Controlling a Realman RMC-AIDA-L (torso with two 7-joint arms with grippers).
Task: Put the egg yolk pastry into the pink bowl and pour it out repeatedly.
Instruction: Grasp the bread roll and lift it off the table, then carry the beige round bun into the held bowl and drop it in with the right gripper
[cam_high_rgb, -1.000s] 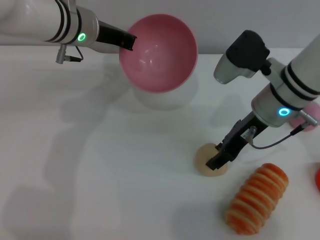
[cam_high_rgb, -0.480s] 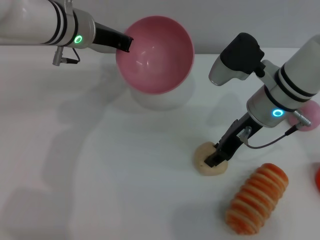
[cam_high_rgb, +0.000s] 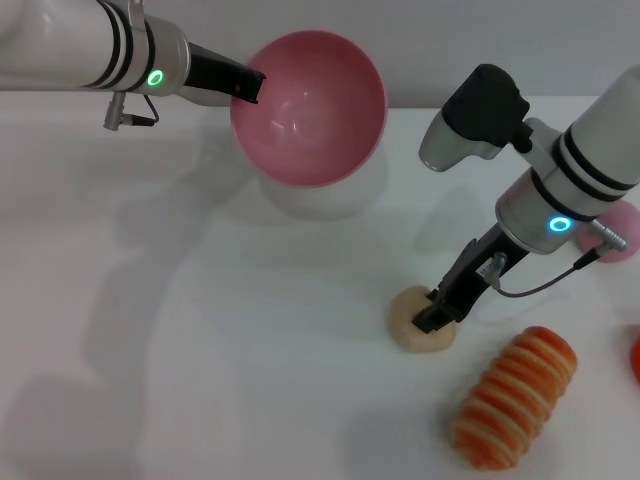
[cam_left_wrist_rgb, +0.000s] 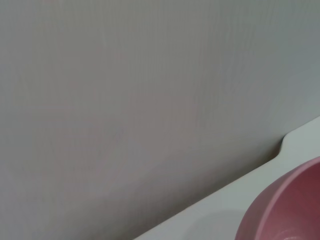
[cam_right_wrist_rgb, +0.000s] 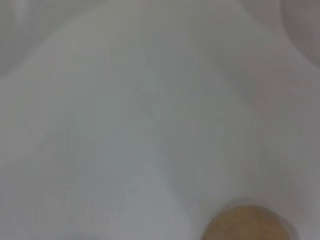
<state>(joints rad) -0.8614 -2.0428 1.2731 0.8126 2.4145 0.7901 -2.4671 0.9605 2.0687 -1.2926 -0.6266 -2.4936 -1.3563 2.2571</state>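
Right gripper was down on the pastry, bowl waited up high!

The right gripper (cam_high_rgb: 437, 318) had its fingers planted on the egg yolk pastry (cam_high_rgb: 414, 322), which sat on the white desk (cam_high_rgb: 200, 340) just beside the orange-striped roll (cam_high_rgb: 515, 398); whether they had actually closed on it, I could not tell. The pastry looked like a small pale beige lump, rounded and soft. Over at the back, the left gripper (cam_high_rgb: 250, 85) pinched the rim of the pink bowl (cam_high_rgb: 310, 105) and held it raised and tilted, mouth turned forward, presumably as an open target for the drop. The bowl was smooth, glossy and empty inside.
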